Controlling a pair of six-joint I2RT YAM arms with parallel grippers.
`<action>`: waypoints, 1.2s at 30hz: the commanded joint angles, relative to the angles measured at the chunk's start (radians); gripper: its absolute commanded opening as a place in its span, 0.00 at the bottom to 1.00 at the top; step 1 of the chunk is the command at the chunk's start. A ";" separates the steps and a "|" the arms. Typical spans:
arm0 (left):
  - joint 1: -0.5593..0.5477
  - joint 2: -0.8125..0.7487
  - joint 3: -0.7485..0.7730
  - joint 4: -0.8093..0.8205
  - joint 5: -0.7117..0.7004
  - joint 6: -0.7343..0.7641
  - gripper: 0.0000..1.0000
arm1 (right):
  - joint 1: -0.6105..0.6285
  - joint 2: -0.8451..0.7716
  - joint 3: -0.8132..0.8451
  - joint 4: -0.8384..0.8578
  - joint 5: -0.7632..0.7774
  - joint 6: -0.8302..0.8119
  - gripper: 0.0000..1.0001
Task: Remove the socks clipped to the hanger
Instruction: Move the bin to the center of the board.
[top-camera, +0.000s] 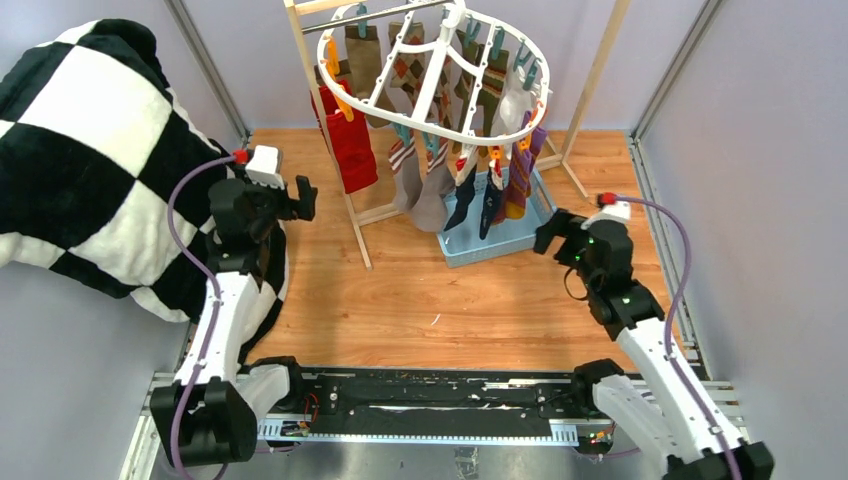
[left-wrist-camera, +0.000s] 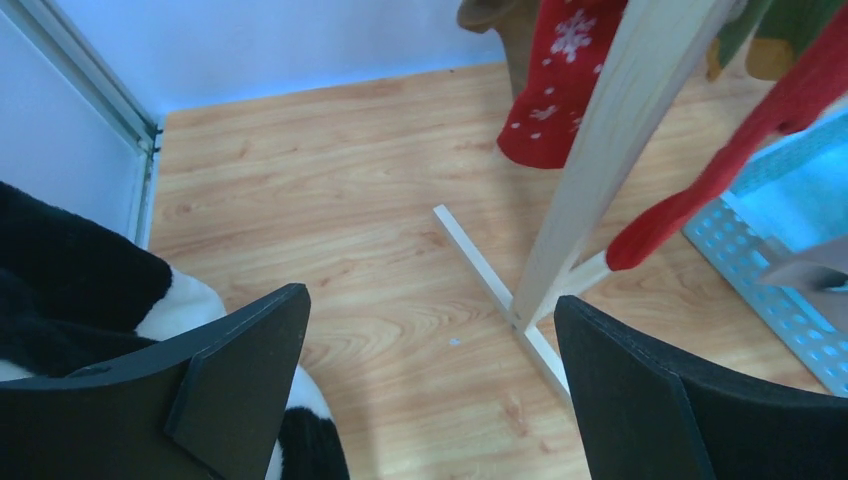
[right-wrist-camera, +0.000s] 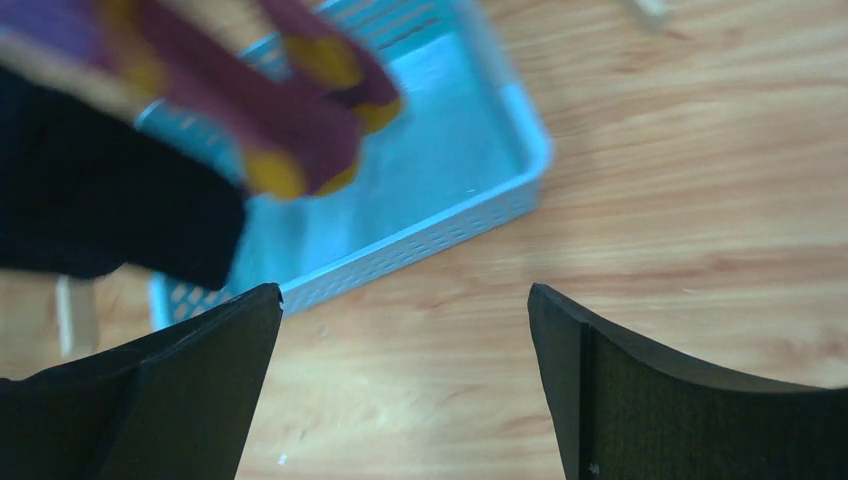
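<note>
The white oval hanger hangs from a wooden rack at the back centre, and several socks are clipped round its rim. Among them are a red sock, a grey sock, a navy sock and a purple sock. My left gripper is open and empty, left of the rack's post and short of the red socks. To the right of the hanger, my right gripper is open and empty, just below the purple-and-yellow sock and a dark sock.
A light blue perforated basket sits on the wooden floor under the socks. The wooden rack's post and its foot stand between my left gripper and the basket. A black-and-white checked blanket fills the left side.
</note>
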 joint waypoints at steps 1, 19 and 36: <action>0.008 -0.022 0.185 -0.525 0.061 0.051 1.00 | 0.270 0.043 0.134 -0.236 0.147 -0.165 0.99; 0.040 0.011 0.541 -1.108 0.073 0.152 1.00 | 0.664 0.714 0.462 0.067 -0.023 -0.371 0.92; 0.041 -0.005 0.565 -1.166 0.086 0.164 1.00 | 0.647 0.933 0.367 0.235 0.007 -0.289 0.67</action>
